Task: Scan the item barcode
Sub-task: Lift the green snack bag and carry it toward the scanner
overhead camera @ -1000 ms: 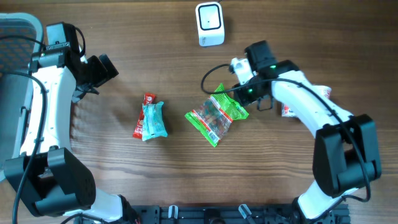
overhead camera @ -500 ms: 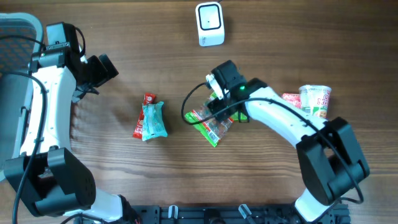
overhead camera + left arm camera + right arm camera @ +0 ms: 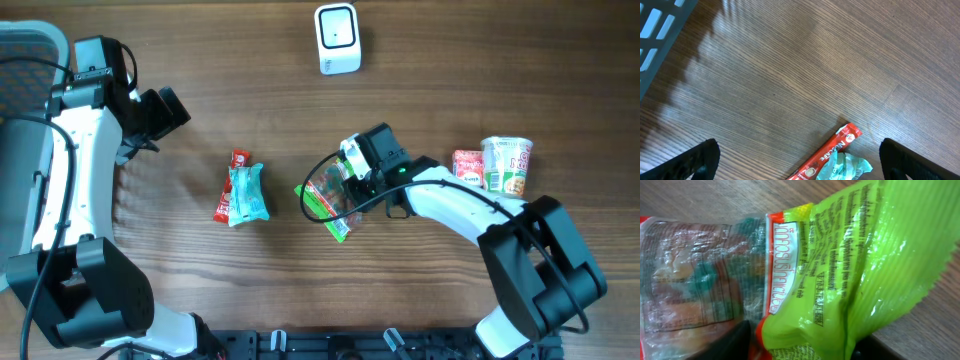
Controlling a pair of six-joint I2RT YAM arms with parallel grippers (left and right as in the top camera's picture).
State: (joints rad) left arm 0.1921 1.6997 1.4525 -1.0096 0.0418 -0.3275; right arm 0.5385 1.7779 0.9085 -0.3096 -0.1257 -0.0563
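Presently, on a wood-grain worktop [image 3: 450,290]: one white scanner [image 3: 337,38], upright near the middle of the far edge, well apart from all other items. One green snack bag [image 3: 330,200], lying slanted about the centre of the worktop; part clear film showing mixed coloured contents, part bright green with fine print and a serrated end. In the right wrist view the bag [image 3: 850,255] fills nearly the whole frame, its green end crumpled and raised. Right gripper [image 3: 358,172]: down over the bag's far right end, close against it. One dark finger [image 3: 735,342] shows at the bottom of the wrist view beside the film. Whether the jaws pinch the bag or merely stand about it cannot be told. Left gripper [image 3: 170,108]: hanging above bare wood toward the far left corner, jaws spread wide, nothing between them. One teal packet [image 3: 247,193] and one red stick sachet [image 3: 237,159], touching, the teal one lying partly over the red, left of centre, near the bag but apart from it. One printed cup [image 3: 508,165], upright toward the right edge, with one small red packet [image 3: 466,166] just beside it on its left. One grey slatted basket [image 3: 25,60] at the far left corner, only partly in view.
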